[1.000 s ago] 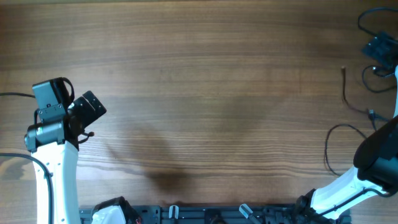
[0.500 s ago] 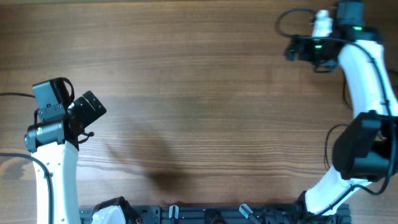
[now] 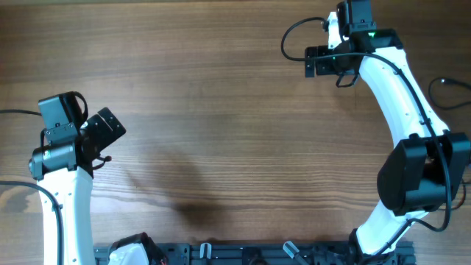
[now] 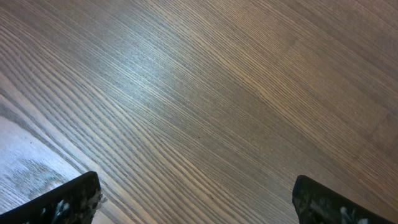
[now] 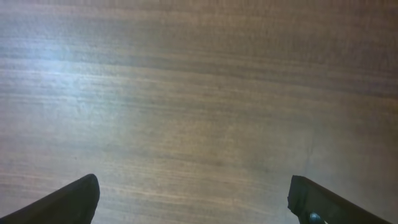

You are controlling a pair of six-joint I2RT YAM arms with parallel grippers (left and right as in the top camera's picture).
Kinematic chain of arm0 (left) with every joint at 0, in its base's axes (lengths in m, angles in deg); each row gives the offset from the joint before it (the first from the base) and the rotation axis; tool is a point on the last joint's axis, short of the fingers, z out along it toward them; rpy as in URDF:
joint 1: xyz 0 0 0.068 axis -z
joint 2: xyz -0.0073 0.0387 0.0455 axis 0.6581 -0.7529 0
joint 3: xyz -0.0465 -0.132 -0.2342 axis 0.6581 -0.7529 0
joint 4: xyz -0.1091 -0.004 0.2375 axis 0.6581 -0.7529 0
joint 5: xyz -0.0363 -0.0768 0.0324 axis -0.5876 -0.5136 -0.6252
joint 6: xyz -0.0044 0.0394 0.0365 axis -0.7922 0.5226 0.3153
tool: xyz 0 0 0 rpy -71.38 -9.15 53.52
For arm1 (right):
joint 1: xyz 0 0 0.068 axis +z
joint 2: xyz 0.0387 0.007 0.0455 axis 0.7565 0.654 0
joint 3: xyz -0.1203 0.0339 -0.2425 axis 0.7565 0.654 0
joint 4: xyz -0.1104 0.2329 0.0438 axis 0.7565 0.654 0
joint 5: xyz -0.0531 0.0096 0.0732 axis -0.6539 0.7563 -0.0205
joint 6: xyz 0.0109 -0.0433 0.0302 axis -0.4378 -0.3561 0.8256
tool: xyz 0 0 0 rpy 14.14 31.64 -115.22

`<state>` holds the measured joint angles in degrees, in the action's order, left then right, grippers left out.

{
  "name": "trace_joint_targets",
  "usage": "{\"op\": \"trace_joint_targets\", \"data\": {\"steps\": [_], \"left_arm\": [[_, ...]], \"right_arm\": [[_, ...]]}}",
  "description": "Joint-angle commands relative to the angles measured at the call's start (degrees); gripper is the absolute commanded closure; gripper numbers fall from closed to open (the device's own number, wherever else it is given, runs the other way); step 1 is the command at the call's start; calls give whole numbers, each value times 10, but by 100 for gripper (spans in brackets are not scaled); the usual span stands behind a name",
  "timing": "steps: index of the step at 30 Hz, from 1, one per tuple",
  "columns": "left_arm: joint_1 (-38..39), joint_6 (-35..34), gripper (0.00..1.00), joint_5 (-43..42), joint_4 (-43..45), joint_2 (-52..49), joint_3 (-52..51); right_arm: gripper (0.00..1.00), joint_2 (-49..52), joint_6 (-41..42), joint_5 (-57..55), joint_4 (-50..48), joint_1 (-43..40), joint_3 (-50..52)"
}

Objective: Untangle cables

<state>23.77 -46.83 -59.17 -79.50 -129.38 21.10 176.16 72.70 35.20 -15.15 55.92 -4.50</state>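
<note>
A short stretch of the thin black cables [image 3: 455, 104] shows at the table's right edge in the overhead view; the rest is hidden behind my right arm. My right gripper [image 3: 315, 63] is over the far part of the table, right of centre, well left of that wire. In the right wrist view it [image 5: 199, 202] stands open over bare wood, with nothing between its fingers. My left gripper [image 3: 109, 128] is near the left edge. It [image 4: 199, 205] is also open, with only wood grain between its dark fingertips [image 4: 68, 199].
The wooden table [image 3: 221, 110] fills the view. A thicker black cable [image 3: 294, 33] loops off my right wrist. A black rail [image 3: 243, 254] with clamps runs along the near edge between the two arm bases.
My right arm has swung from the far right edge leftward along the back of the table, covering most of the thin wires seen before. The left arm has not moved.
</note>
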Motion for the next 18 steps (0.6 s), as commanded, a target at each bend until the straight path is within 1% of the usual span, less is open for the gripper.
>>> {"op": "trace_joint_targets", "data": {"steps": [1,13,18], "left_arm": [[-3,9,0,-3,1,-3,1],[-2,9,0,-3,1,-2,1],[0,9,0,-3,1,15,1]], "right_arm": [[0,6,-6,-4,-4,1,-4],[0,6,-6,-4,-4,1,-4],[0,6,-6,-4,-4,1,-4]]}}
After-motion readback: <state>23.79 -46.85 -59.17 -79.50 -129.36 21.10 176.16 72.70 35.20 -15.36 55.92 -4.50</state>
